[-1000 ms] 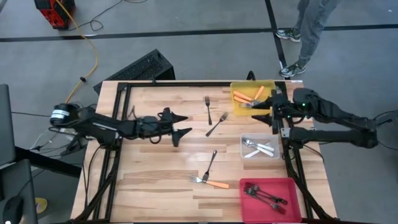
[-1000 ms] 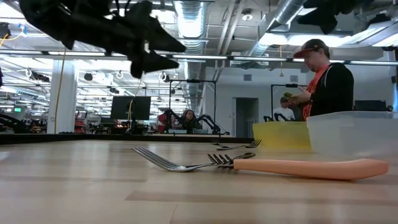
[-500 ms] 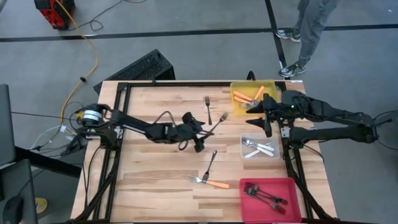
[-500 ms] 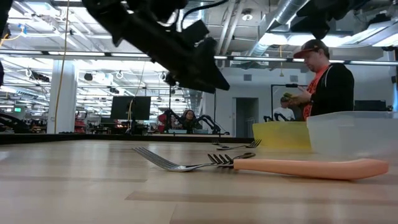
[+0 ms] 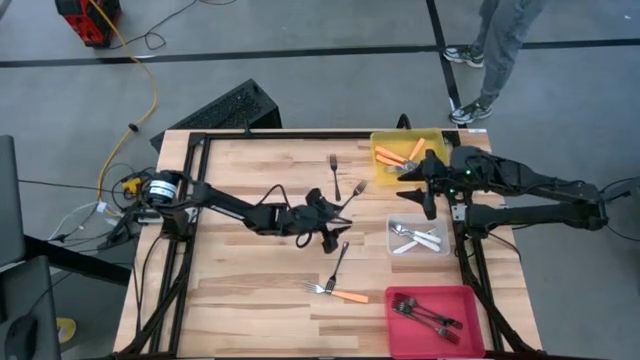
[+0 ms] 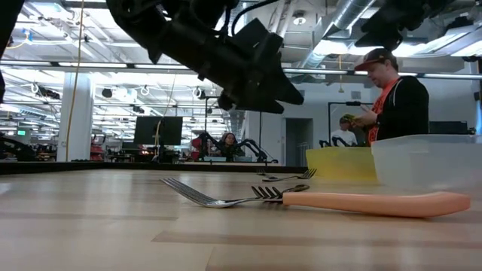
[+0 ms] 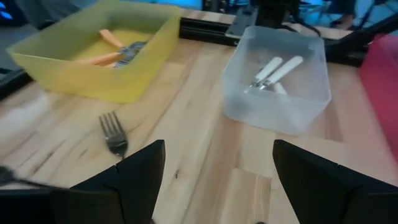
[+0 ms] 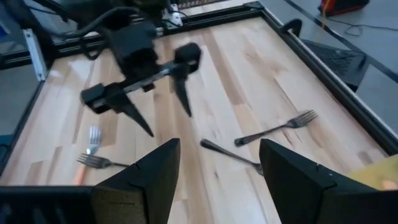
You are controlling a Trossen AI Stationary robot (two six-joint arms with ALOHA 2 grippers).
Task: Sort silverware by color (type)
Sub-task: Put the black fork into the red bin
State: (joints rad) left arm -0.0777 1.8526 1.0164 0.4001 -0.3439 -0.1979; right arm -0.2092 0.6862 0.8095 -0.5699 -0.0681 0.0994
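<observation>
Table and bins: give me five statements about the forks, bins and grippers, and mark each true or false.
1. The yellow bin holds orange-handled forks. True.
2. The red bin is empty. False: several dark forks lie in it.
3. The left gripper is shut on a fork. False: its fingers are open and hold nothing, above the table's middle.
4. The clear bin holds white-handled cutlery. True.
5. The right gripper hangs over the red bin. False: it is open and sits between the yellow bin and the clear bin, on their inner side.
</observation>
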